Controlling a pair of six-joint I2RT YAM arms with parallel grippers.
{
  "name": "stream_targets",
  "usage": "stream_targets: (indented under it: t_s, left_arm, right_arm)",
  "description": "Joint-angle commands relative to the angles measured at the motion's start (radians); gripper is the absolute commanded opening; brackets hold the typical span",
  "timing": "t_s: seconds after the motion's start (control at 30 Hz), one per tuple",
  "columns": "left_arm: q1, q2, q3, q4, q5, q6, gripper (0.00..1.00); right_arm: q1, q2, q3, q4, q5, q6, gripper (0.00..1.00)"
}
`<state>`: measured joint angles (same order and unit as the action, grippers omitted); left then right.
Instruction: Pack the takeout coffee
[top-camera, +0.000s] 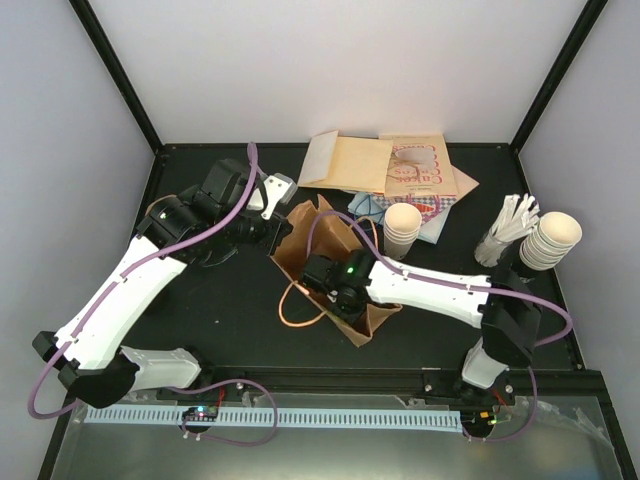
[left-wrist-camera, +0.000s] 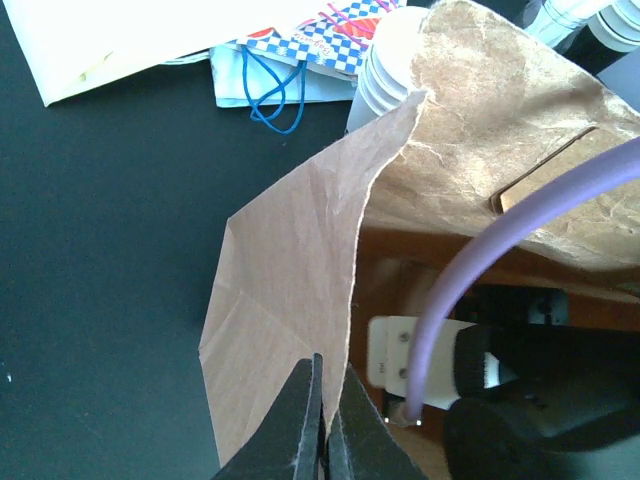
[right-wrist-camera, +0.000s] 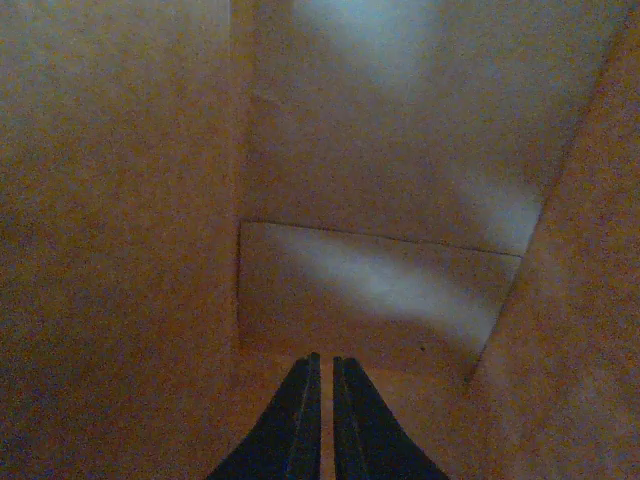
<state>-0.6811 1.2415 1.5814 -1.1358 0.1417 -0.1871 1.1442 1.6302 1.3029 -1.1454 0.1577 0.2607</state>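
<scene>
A brown paper bag (top-camera: 372, 312) stands open in the middle of the table. My left gripper (left-wrist-camera: 328, 425) is shut on the bag's far left rim, pinching the paper edge between its fingers. The right arm (top-camera: 430, 285) reaches into the bag from the right. Inside, the right gripper (right-wrist-camera: 322, 385) points at the bag's bare floor (right-wrist-camera: 380, 290), its jaws shut to a thin slit with nothing between them. The takeout coffee is out of view in all three views.
A stack of lidless cream cups (top-camera: 403, 228) stands just behind the bag. A second stack (top-camera: 551, 240) and a bundle of white sticks (top-camera: 508, 228) are at the right. Flat bags and printed papers (top-camera: 385, 165) lie at the back. The bag's cord handle (top-camera: 296, 312) loops out left.
</scene>
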Motion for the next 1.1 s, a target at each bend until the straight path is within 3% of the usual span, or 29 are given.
stream_targets:
  t_s: [0.0,0.4,0.63,0.93,1.07]
  left_arm:
    - [-0.003,-0.015,0.014,0.003,0.005,-0.015,0.02]
    - [-0.002,-0.003,0.04,-0.01,0.002,-0.005,0.01]
    - [-0.001,0.007,0.064,-0.028,-0.044,-0.015,0.02]
    - [0.001,0.014,0.078,-0.031,-0.055,-0.018,0.02]
    - [0.001,0.021,0.079,-0.034,-0.053,-0.014,0.02]
  right_arm:
    - [0.003,0.033,-0.034,0.077,0.007,-0.006,0.08]
    - [0.002,0.074,-0.095,0.112,-0.107,-0.039,0.09]
    - [0.001,0.053,-0.096,0.031,-0.085,-0.03,0.12]
    - [0.002,0.071,-0.171,0.064,-0.084,-0.021,0.13]
    - [0.002,0.076,-0.176,0.073,-0.081,-0.021,0.22]
